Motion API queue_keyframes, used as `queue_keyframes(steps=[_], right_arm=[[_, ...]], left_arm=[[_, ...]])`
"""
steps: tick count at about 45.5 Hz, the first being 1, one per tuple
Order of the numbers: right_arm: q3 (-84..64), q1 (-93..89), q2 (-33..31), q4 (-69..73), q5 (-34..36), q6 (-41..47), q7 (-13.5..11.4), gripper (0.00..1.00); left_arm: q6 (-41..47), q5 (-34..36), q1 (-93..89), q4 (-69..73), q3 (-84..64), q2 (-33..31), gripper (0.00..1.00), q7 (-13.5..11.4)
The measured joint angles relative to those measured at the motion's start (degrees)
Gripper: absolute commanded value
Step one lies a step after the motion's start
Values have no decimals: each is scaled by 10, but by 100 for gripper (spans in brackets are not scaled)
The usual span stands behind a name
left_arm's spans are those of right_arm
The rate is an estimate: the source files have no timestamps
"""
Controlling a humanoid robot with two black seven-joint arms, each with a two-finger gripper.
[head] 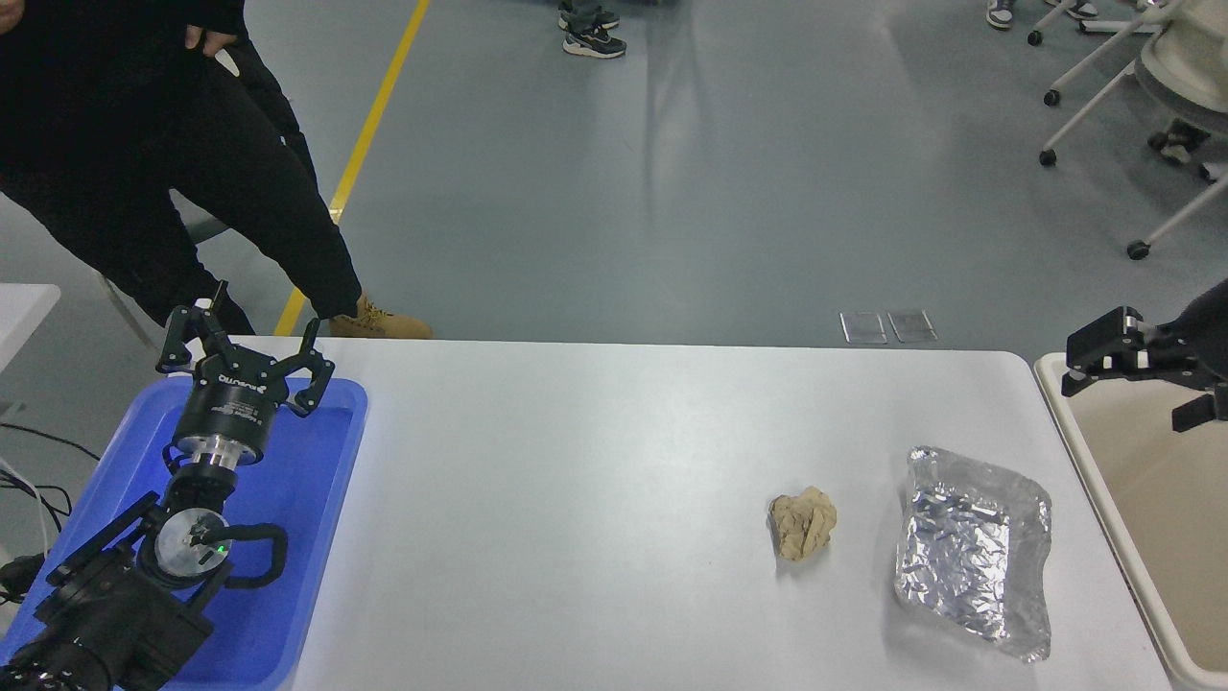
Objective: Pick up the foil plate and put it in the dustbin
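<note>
The crinkled silver foil plate lies flat on the white table near its right front. The beige dustbin stands just right of the table, partly cut off by the picture edge. My right gripper is open and empty at the right edge, above the dustbin's far left corner, well behind and to the right of the foil plate. My left gripper is open and parked at the lower left over the blue tray.
A crumpled tan paper ball lies left of the foil plate. A blue tray sits at the table's left end. A person in black stands at the far left. Wheeled chairs stand at the far right.
</note>
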Motion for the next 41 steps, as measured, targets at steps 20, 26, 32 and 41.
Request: queue_keyframes(steps=[20,26,32,41], right_arm=[[118,-219,-1,-59,-20,-103,2,100],[152,-275,4,-86,-24,-123,2,100],[171,-318,17,-111,-25,-131,3,100],[202,-367,36,-136,-26,-143,4,100]], left_arm=[[0,0,0,0,0,0,100,0],[0,0,0,0,0,0,100,0],[0,0,0,0,0,0,100,0],[0,0,0,0,0,0,100,0]])
